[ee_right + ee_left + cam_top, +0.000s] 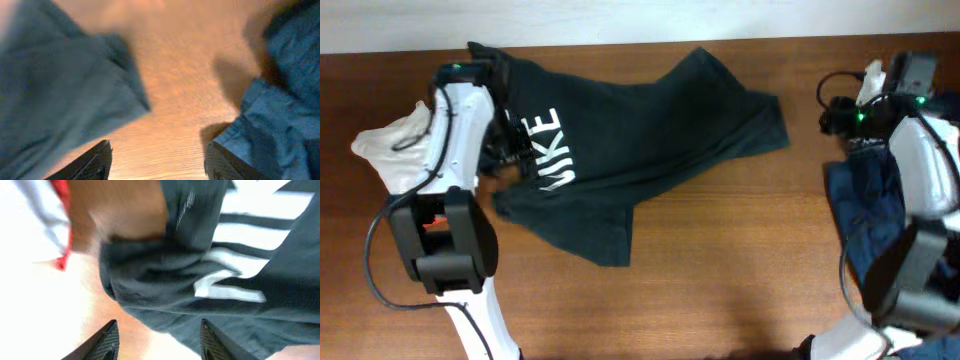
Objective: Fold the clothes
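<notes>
A dark green T-shirt (640, 130) with white NIKE lettering lies crumpled across the wooden table (720, 280), back left of centre. My left gripper (505, 150) hovers over its left edge, open and empty; the left wrist view shows the shirt's hem and lettering (240, 255) just ahead of the open fingers (160, 340). My right gripper (840, 115) is open and empty at the back right, over bare wood between the shirt's right corner (55, 90) and a blue garment (285, 115).
A blue denim garment (865, 215) lies heaped at the right edge under my right arm. A white cloth (395, 150) is bunched at the left edge. Black cables run along both arms.
</notes>
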### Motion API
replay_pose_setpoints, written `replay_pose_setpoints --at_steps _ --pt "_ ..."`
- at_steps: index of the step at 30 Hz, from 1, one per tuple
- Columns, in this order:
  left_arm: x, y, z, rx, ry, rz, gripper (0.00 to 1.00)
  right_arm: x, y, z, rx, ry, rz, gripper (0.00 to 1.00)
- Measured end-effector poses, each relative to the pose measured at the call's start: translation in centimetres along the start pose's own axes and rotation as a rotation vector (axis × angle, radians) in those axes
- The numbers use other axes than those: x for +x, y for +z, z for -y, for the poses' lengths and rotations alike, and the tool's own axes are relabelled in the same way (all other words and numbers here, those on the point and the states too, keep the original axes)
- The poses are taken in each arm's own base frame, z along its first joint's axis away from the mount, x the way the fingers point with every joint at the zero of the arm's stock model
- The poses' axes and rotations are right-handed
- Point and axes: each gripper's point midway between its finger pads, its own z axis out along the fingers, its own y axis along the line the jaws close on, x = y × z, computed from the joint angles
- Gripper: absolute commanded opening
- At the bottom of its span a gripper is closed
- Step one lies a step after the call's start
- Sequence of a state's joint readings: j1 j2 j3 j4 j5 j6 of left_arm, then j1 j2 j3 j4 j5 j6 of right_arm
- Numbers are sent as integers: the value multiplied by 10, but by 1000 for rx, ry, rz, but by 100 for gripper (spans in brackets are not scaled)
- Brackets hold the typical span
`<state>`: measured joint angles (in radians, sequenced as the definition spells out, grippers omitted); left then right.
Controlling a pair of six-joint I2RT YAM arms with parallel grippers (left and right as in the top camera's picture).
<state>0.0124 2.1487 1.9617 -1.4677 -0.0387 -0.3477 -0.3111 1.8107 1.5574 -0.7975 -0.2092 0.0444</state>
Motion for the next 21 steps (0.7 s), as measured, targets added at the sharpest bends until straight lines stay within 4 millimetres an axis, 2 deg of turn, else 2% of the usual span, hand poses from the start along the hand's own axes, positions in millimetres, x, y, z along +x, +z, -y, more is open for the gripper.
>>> replay_pose_setpoints --at_steps 1,2,3,4,5,6,10,12,15,16,18,21 --pt "-9 -15 -3 10 -11 42 58 5 -18 -6 -3 -1 -20 67" --pt "-13 -23 -4 15 -16 60 59 19 -30 -9 -3 9 -69 67" --pt "-15 -39 -3 30 -18 86 59 34 -38 -9 0 23 -128 67" --pt "-12 -48 -1 43 -14 91 59 52 -40 -9 4 37 -200 67" --pt "7 -54 2 46 2 39 59 69 -40 -8 7 53 -269 67" --pt "14 -56 7 49 18 22 59 79 -43 -8 11 61 -311 68" --pt "71 -25 32 -51 135 -141 59 95 -47 -5 31 72 -378 68" --pt "94 -16 42 -83 190 -133 59 98 -48 -4 39 73 -391 68" --pt "111 -26 33 -21 171 17 65 99 -48 -3 43 73 -397 69" --pt "123 -31 25 26 158 91 65 100 -48 -3 43 74 -399 69" --pt "118 -24 30 111 144 200 65 100 -48 -3 43 73 -398 69" --pt "134 51 38 200 116 173 65 100 -48 -3 43 73 -399 69"
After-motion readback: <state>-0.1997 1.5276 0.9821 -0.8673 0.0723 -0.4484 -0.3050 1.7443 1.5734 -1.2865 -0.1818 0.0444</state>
